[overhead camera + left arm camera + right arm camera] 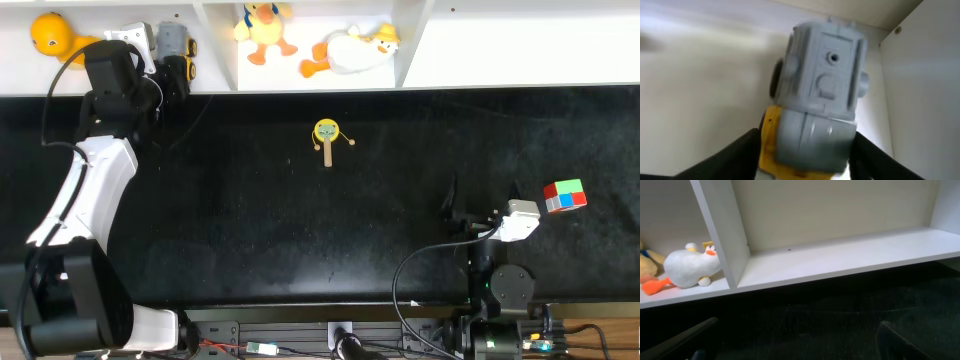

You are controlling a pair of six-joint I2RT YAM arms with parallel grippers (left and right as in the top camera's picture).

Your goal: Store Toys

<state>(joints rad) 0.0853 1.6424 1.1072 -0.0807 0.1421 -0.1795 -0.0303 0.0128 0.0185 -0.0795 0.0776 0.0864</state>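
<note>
Left tool [806, 144] is opening around the grey-and-yellow toy truck [820, 85], inside the far-left shelf compartment [695, 75]; I judge it is there for release. Right tool [797, 324] hangs open and empty at near right. Rattle [327, 133] and cube [565, 195] lie on the surface [250, 220], unstored.

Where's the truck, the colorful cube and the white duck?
toy truck [817, 95]: left wrist view, on its grey body.
colorful cube [565, 195]: top view, on the middle of its top face.
white duck [687, 267]: right wrist view, on its white body.
</note>
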